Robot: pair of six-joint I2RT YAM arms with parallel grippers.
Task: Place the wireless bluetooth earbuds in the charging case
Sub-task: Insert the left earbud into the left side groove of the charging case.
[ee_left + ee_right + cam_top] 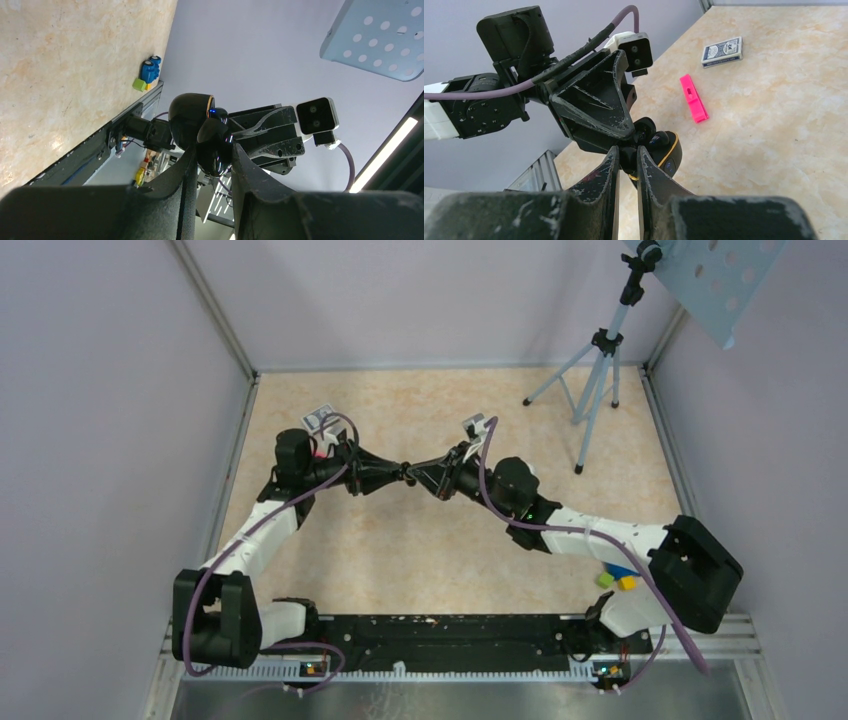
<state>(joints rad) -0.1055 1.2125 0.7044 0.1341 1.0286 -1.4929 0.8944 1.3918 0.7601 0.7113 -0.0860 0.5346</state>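
Black case point(669, 152) hangs clamped in the left pincer point(214, 152). The right pincer point(625, 150) pinches what seems an earbud point(628, 162) against it; seating it next calls for fine alignment.

**Top view.** Whatever sits between the two meeting fingertips is too small to be told. The perforated plate point(715, 280) is cut off by the upper edge, and the coloured blocks point(617, 579) are partly concealed by the right arm.

**Right wrist view.** The charging case point(668, 152) is half masked by the right gripper point(626, 154). Only dark shapes are seen in the slit between its closed fingers, possibly an earbud.

**Left wrist view.** The case's lower part is screened by the left gripper point(212, 155), which is clamped on it.
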